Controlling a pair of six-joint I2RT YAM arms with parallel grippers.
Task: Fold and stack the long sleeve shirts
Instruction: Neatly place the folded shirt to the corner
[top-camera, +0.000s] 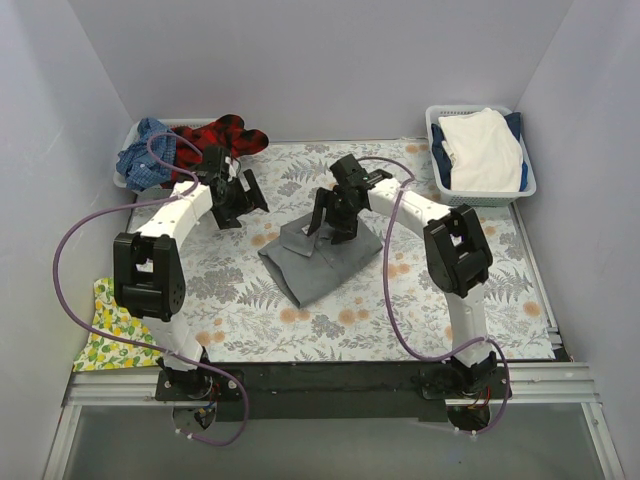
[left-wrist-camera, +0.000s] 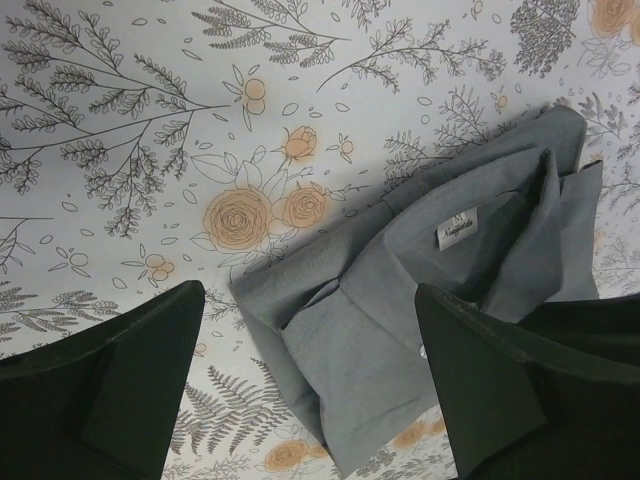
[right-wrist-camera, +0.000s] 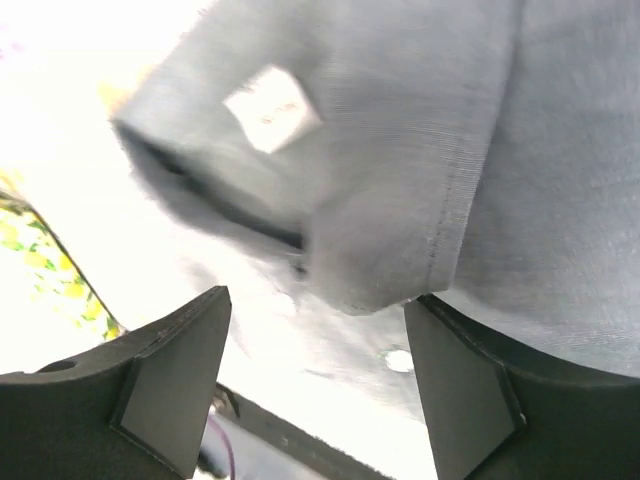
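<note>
The grey collared shirt (top-camera: 320, 258) lies folded into a compact bundle in the middle of the fern-print cover. Its white neck label (left-wrist-camera: 457, 226) shows in the left wrist view and in the right wrist view (right-wrist-camera: 272, 110). My right gripper (top-camera: 333, 222) hovers open right over the shirt's far edge, holding nothing. My left gripper (top-camera: 243, 200) is open and empty, above the cover just left of the shirt. A red-black plaid shirt (top-camera: 222, 136) and a blue checked shirt (top-camera: 143, 158) lie heaped in the bin at the back left.
A white basket (top-camera: 480, 190) at the back right holds a white cloth (top-camera: 484, 148) over blue fabric. A yellow lemon-print cloth (top-camera: 110, 325) lies flat at the table's front left corner. Purple cables loop beside both arms.
</note>
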